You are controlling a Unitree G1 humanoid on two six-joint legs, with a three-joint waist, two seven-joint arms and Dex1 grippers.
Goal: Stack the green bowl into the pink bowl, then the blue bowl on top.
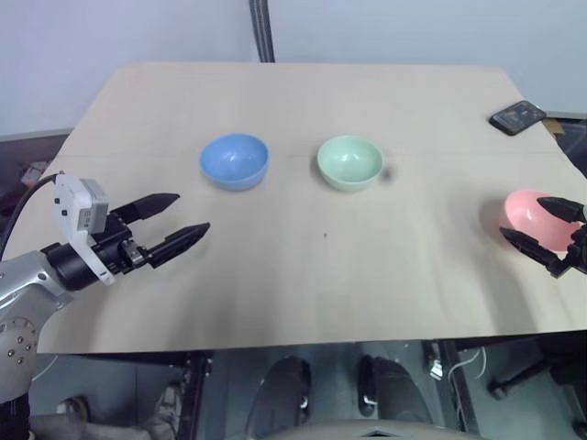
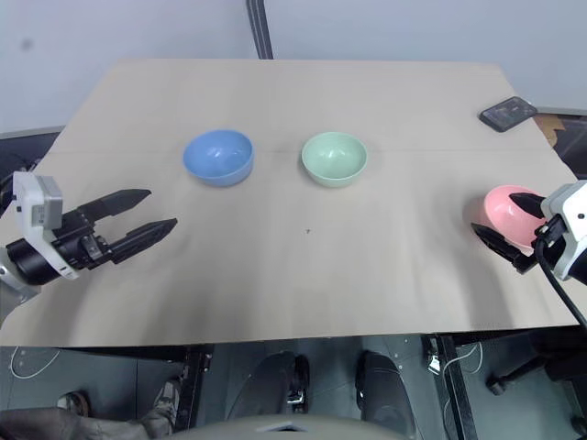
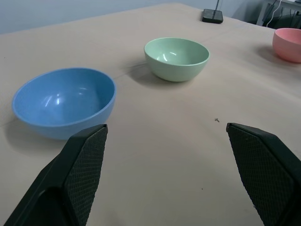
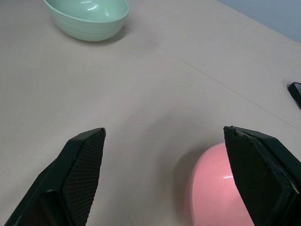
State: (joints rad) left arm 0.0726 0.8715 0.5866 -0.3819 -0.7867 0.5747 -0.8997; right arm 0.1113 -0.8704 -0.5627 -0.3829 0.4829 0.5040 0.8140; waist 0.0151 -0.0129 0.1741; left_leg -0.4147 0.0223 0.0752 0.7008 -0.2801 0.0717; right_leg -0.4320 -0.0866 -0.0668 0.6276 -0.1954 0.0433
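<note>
- Left pincer point(image 1: 176, 221) hung nearest the camera over the desk's point(image 1: 303, 284) near-left part, fingers spread wide, nothing in it; blue bowl point(image 1: 234, 161) sat just beyond it, apart.
- Right pincer point(image 2: 507, 221) was spread too, empty, hovering at the pink bowl point(image 2: 504, 210) near the desk's right edge; contact could not be told.
- Green bowl point(image 1: 349, 162) stood mid-desk, beside the blue one, well apart from the pink.
- Risk: pink bowl sat close to the edge, so a nudge from the right fingers could likely push it off.
- Risk: blue and green looked alike in shape; grabbing blue first would break the stacking order.
- Risk: smooth rim could slip from a shallow pinch during the long carry across to the pink bowl.
- Phone point(image 1: 518, 116) at the far right corner seemed out of the way.
</note>
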